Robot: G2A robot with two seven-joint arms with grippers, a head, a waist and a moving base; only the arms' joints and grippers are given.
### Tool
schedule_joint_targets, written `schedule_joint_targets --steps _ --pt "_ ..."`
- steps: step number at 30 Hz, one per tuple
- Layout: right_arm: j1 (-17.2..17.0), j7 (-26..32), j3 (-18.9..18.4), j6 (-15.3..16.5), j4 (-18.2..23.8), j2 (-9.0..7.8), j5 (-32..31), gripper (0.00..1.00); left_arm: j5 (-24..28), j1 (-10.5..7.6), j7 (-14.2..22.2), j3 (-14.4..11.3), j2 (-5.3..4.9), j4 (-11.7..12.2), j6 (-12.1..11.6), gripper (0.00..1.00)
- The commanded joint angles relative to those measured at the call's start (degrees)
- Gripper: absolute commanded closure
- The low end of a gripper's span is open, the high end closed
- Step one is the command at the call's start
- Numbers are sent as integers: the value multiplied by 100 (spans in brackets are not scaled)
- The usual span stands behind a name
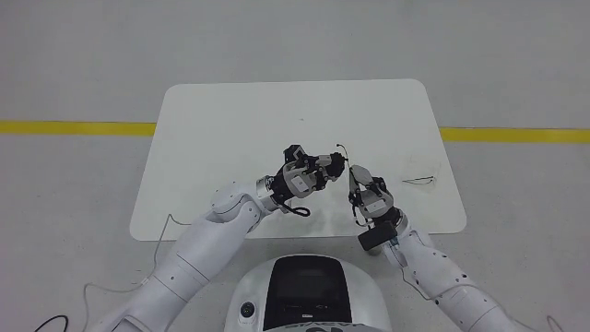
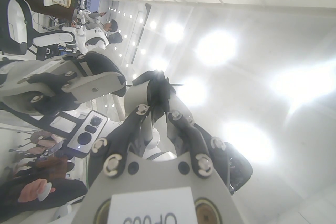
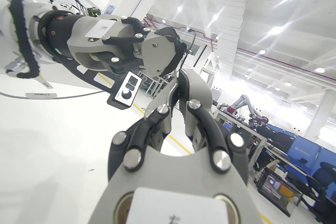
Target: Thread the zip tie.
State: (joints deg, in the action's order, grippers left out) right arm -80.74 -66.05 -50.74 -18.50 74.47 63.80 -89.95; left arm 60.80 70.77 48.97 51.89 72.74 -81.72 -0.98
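A thin black zip tie (image 1: 345, 155) arcs in the air between my two grippers, above the near middle of the white table (image 1: 277, 111). My left gripper (image 1: 330, 160) is shut on one end of it. In the left wrist view its pads (image 2: 157, 78) pinch the tie, and a short black tip (image 2: 176, 84) pokes out past them. My right gripper (image 1: 351, 177) is shut on the other end. In the right wrist view the zip tie (image 3: 193, 38) rises from my right gripper (image 3: 179, 75) and curves up past the tips of the left gripper (image 3: 179, 49), which is almost touching it.
A second black zip tie (image 1: 422, 180) lies flat on the table to the right of the grippers. The table's near edge (image 1: 304, 236) runs just below both wrists. Yellow lines (image 1: 74, 127) mark the floor beyond it.
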Motion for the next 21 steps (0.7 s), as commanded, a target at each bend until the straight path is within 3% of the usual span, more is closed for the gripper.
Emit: schedule_joint_targets --steps 1,21 --pt "4 2 8 -4 -1 -10 0 100 0 0 0 0 0 0 0 100" --pt "24 26 121 -47 -59 -101 0 100 0 0 0 0 0 0 0 100"
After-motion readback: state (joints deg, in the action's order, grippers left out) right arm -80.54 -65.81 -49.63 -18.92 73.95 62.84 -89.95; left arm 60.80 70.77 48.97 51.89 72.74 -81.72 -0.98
